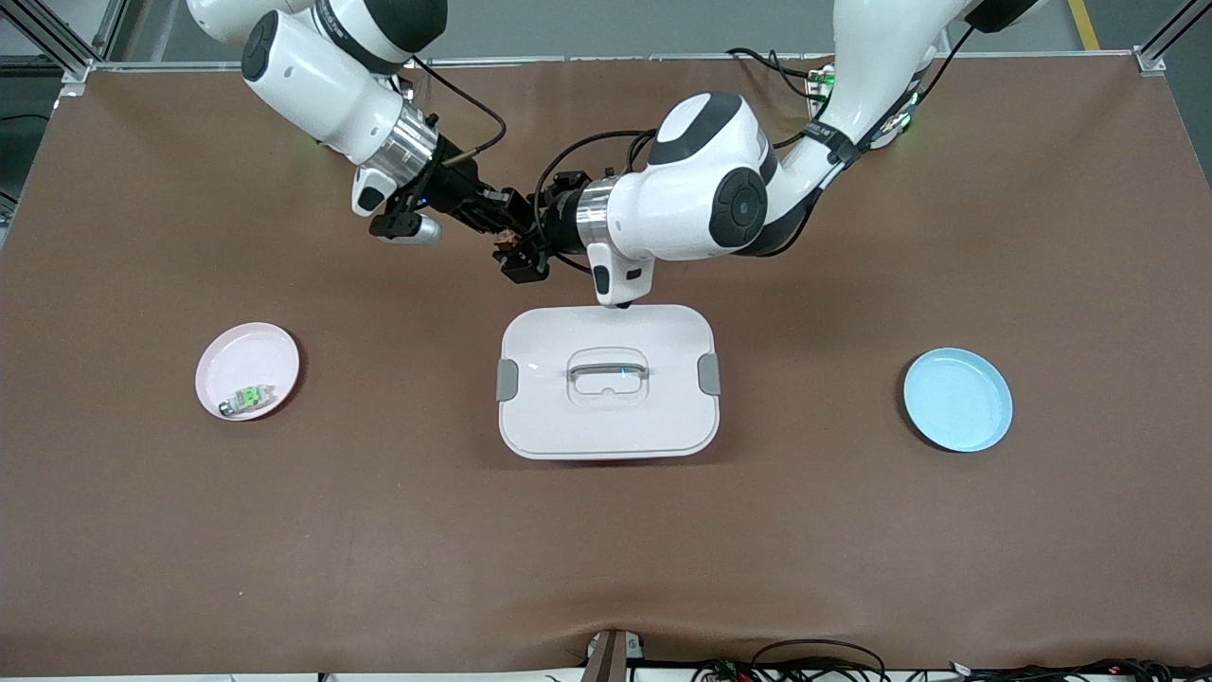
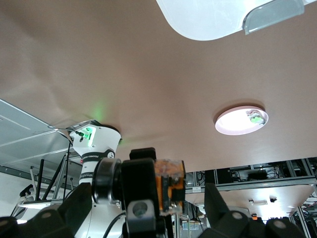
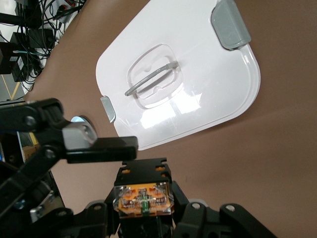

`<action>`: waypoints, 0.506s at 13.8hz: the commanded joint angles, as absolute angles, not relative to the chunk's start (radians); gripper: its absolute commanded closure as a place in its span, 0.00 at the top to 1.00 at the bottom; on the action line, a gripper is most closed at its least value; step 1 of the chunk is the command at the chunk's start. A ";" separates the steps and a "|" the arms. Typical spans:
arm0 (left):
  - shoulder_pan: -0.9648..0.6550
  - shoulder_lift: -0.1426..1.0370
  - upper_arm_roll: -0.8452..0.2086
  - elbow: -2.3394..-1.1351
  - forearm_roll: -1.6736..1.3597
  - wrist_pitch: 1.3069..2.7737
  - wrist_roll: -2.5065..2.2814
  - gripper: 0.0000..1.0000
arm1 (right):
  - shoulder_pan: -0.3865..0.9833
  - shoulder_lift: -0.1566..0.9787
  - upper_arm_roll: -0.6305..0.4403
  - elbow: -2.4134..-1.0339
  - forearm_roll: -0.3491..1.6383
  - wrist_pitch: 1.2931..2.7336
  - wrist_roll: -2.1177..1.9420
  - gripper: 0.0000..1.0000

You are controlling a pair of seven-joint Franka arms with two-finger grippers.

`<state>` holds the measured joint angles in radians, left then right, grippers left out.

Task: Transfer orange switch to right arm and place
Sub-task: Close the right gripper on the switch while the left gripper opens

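Both arms meet in mid-air over the bare brown table [image 1: 852,530], just up from the white rectangular lidded container with grey clips [image 1: 607,381]. The tiny black block with an orange centre, the orange switch [image 3: 143,200], sits between the two grippers' tips. The right gripper [image 1: 507,227] has its fingers pressed onto it. The left gripper [image 1: 521,254] is right against it, fingers spread apart on either side. Well off toward the right arm's end lies a pale pink round plate [image 1: 248,369] holding a pale grey part with a green centre [image 1: 248,398]; a light blue round plate [image 1: 957,399] lies toward the left arm's end.
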<state>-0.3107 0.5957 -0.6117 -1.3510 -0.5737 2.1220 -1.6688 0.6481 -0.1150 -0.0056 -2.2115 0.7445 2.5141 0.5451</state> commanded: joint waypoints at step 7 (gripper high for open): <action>-0.290 0.474 -0.468 -1.345 -0.403 2.100 -1.684 1.00 | 0.510 -0.256 -0.005 -2.230 0.602 2.173 0.365 0.01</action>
